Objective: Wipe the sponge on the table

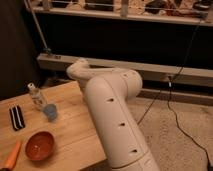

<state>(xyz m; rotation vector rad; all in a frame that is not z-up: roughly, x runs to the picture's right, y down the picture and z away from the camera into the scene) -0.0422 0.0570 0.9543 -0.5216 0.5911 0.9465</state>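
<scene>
**Worktop.** The worktop (67, 127) is light wooden butcher-block and fills the near left of the scene. Its right part is hidden by the robot's white arm (117, 120). The arm rises from the near right and bends at an elbow (78, 70) above the worktop's far edge.

**Gripper.** The gripper is not seen. I judge it lies past that elbow, behind the bulk of the arm, towards the far right of the worktop. The jaws are closed, but I cannot tell whether they are gripping anything.

**Sponge.** I cannot pick out a light-blue block with any confidence.
- The only blue item showing is a small cup-like thing (50, 111), which stands on the worktop just near and right of a clear bottle (35, 95).
- Its outline reads as round rather than as a soft block, so I do not log it as the sponge.
- The sponge would then be either on the stretch of worktop the arm hides or at the gripper itself. Its long axis cannot be told.

**Other items.**
- A black-and-white striped piece (17, 118) lies at the left.
- An orange bowl (40, 145) sits near it.
- An orange stick-like thing (12, 156) lies at the near left edge.

**Judgement.** The relation the work turns on, which way the sponge lies from the jaws, is hidden. The scene fits a sponge held against the wood behind the arm. It equally fits one lying loose there with the gripper nearby. There is only one arm, so the question of which is nearer does not arise.
</scene>
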